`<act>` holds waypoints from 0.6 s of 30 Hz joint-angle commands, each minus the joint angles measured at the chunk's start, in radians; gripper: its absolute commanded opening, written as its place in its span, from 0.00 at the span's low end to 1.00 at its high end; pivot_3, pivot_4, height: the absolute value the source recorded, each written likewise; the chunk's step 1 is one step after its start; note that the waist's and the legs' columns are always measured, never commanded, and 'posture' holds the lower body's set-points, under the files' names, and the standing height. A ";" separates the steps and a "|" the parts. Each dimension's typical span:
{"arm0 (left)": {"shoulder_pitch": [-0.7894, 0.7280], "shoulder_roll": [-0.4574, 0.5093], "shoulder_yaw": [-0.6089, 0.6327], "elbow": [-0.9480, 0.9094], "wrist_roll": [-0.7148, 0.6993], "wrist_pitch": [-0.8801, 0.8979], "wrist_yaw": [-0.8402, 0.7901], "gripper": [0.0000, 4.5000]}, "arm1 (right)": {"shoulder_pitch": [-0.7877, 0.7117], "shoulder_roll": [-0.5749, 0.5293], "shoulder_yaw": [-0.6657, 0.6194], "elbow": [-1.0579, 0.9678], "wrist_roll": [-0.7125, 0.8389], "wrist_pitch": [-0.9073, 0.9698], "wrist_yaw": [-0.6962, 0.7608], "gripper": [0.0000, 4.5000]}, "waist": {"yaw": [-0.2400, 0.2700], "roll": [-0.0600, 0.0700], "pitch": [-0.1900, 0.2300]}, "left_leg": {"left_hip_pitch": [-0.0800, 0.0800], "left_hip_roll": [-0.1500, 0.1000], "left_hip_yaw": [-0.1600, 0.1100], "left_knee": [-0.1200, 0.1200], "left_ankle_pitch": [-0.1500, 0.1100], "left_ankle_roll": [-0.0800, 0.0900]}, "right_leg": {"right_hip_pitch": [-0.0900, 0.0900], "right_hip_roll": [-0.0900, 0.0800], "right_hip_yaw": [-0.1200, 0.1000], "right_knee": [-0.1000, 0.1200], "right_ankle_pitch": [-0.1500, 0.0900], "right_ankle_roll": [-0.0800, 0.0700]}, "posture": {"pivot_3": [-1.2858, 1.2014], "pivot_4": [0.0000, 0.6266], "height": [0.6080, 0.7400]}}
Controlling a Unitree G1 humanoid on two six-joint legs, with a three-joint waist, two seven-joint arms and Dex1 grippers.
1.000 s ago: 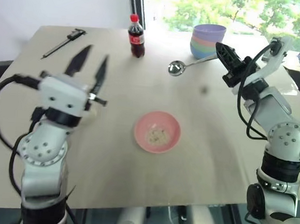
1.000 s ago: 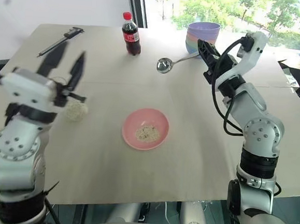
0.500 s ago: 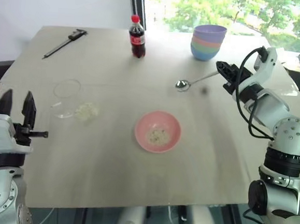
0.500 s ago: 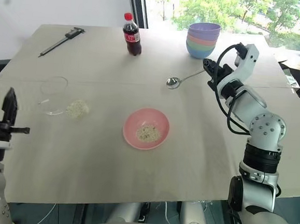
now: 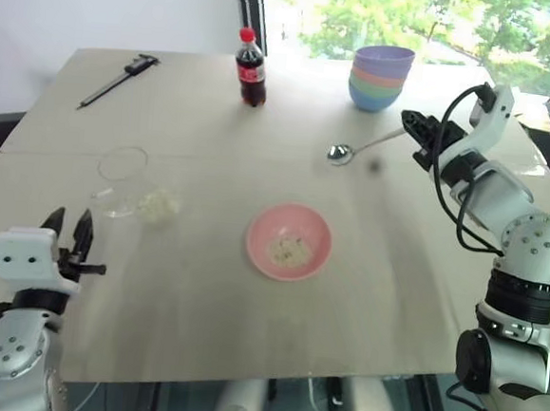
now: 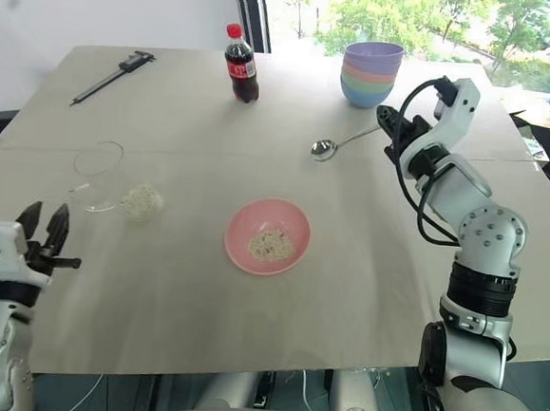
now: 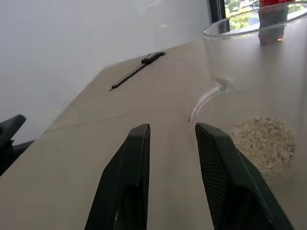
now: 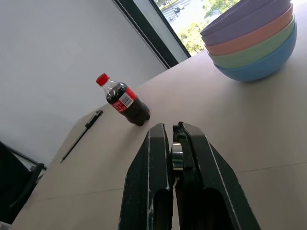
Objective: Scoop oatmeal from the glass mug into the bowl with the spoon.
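Task is judged partly done: a small heap of oatmeal [image 6: 267,244] is already seen in the pink bowl [image 6: 293,221] at table centre, while more is left at the bottom of the glass mug [image 6: 99,175], set near the table's left edge. The spoon [image 6: 323,149] is held by its handle end in the right gripper [image 8: 173,158], jaws clamped shut on it, its bowl hanging over the table between bowl stack [image 6: 370,73] and pink bowl; whether it carries anything cannot be told. The left gripper [image 7: 172,153] is partly open, empty, just short of the mug.

Left gripper [image 5: 71,230] parted and empty, right gripper [image 5: 408,118] clamped shut.
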 commanded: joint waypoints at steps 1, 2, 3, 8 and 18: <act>-0.025 0.023 -0.010 0.030 -0.001 -0.030 0.006 0.34 | -0.021 -0.005 -0.030 -0.047 0.003 -0.020 0.003 0.00 | 0.000 0.000 0.000 | 0.000 0.000 0.000 0.000 0.000 0.000 | 0.000 0.000 0.000 0.000 0.000 0.000 | 0.52 0.24 1.00; -0.031 0.026 -0.014 0.042 0.004 -0.040 0.007 0.34 | -0.021 -0.004 -0.030 -0.048 0.003 -0.021 0.003 0.00 | -0.001 0.000 0.000 | 0.000 0.000 0.000 0.000 0.000 0.000 | 0.000 0.000 0.000 0.000 0.000 0.000 | 0.52 0.24 1.00; -0.049 0.028 -0.016 0.063 0.013 -0.050 0.020 0.34 | -0.021 -0.004 -0.030 -0.049 0.004 -0.021 0.006 0.00 | -0.005 0.000 0.000 | 0.000 0.000 0.000 0.000 0.000 0.000 | 0.000 0.000 0.000 0.000 0.000 0.000 | 0.52 0.24 1.00; -0.091 0.028 -0.025 0.109 0.022 -0.056 0.048 0.34 | -0.014 -0.011 -0.031 -0.057 -0.002 -0.018 0.016 0.00 | -0.001 0.000 0.000 | 0.000 0.000 0.001 0.000 0.000 0.000 | -0.001 0.000 0.001 0.000 0.000 0.000 | 0.52 0.24 1.00; -0.123 0.048 -0.046 0.153 0.009 -0.045 0.056 0.34 | -0.005 -0.009 -0.026 -0.062 -0.017 -0.017 0.030 0.00 | -0.001 0.000 0.000 | -0.001 0.000 0.001 0.000 -0.001 0.001 | -0.001 -0.001 0.001 0.000 0.000 0.000 | 0.52 0.24 1.00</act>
